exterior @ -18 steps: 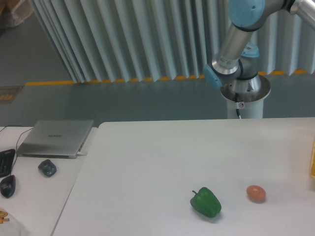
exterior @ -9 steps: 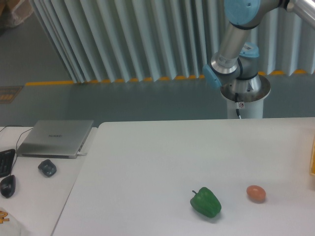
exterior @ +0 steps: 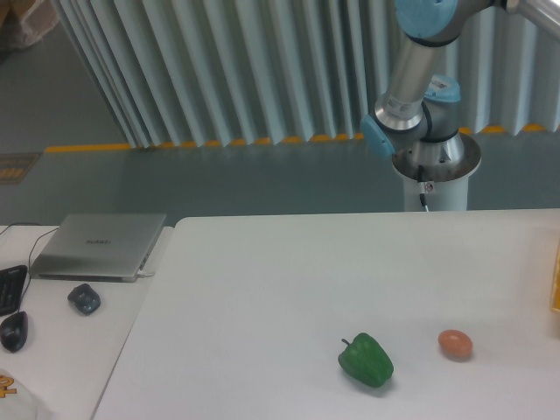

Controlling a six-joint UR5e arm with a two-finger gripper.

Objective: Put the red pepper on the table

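While the robot arm [exterior: 411, 79] rose out of frame behind the white table [exterior: 289, 262], its gripper and the red pepper were out of view; a green pepper [exterior: 366, 360] lay near an orange egg-shaped object [exterior: 455, 344], a closed laptop [exterior: 101, 245] at left

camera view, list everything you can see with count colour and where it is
green bell pepper: 1, green, front of the white table, left of the egg-shaped object
egg-shaped object: 1, orange-pink, front right of the table
table: 1, white, fills the middle and right
red pepper: none in view
laptop: 1, silver, closed, on the side desk at left
mouse: 1, dark grey, in front of the laptop
second mouse: 1, black, left edge
keyboard: 1, black, cut off at left edge
yellow object: 1, partly seen, right edge
robot arm: 1, silver and light blue, behind the table; gripper out of frame
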